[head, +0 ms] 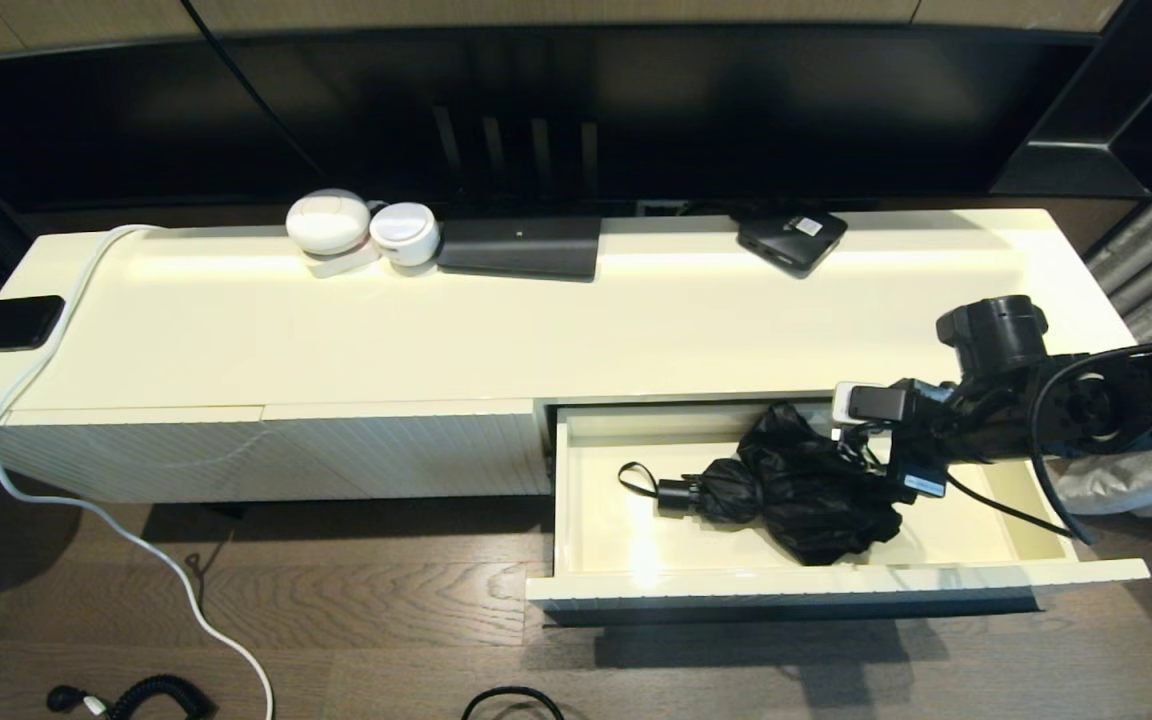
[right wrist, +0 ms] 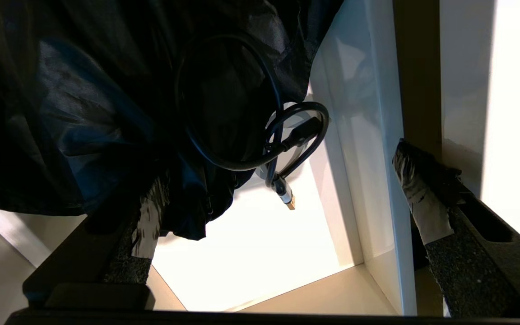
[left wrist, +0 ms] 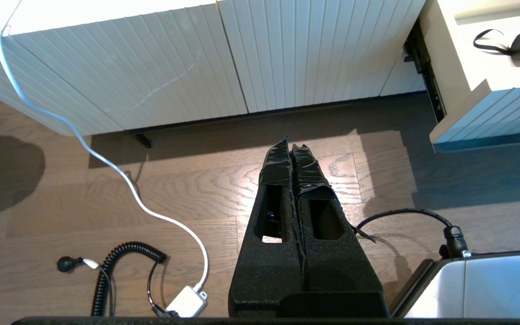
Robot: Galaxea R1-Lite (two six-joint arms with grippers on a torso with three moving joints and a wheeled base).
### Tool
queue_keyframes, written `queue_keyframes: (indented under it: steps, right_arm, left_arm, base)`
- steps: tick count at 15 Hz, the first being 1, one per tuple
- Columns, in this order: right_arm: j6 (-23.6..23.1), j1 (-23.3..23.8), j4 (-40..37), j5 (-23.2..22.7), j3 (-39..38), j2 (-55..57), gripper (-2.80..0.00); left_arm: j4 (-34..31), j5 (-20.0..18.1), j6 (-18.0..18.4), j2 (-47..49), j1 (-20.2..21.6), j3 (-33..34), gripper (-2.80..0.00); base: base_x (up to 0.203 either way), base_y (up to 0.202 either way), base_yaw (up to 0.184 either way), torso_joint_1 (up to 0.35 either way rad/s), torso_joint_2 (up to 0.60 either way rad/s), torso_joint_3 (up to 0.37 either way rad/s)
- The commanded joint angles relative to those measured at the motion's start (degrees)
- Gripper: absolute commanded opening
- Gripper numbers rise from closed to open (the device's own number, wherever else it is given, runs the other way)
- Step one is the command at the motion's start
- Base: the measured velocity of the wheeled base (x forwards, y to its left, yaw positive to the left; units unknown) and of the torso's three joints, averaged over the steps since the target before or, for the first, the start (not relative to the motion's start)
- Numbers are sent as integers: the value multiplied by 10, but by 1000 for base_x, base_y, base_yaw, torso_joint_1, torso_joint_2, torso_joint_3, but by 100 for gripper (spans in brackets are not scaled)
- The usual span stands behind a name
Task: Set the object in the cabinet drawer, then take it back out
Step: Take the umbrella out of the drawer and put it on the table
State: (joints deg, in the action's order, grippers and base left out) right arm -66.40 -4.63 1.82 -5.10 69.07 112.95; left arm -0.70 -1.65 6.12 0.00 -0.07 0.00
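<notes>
the umbrella [head: 796, 490] in the drawer [head: 836, 582] looks light, floppy, slippery; right gripper [right wrist: 282, 216] gapes wide; the firmer handle [head: 678, 493] seems the best hold.

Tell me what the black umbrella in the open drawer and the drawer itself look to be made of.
The umbrella: thin woven fabric, probably nylon or polyester, judging by its soft crumpled folds and faint sheen; its handle looks like hard matte plastic. The cabinet drawer: smooth cream board, seemingly painted or laminated wood, since its floor reflects light glossily; the exact core cannot be told.
</notes>
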Motion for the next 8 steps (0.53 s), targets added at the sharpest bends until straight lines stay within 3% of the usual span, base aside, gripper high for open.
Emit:
queue_keyframes:
  steps: [1, 8]
  right_arm:
    - [-4, 0, 2, -1, 1, 5, 0]
    - [0, -1, 2, -1, -27, -20, 0]
  left_arm:
    - [1, 0, 0, 0, 0, 0, -280]
    - [0, 0, 0, 0, 1, 0, -280]
  base:
    - [0, 0, 0, 0, 0, 0]
    - [0, 0, 0, 0, 0, 0]
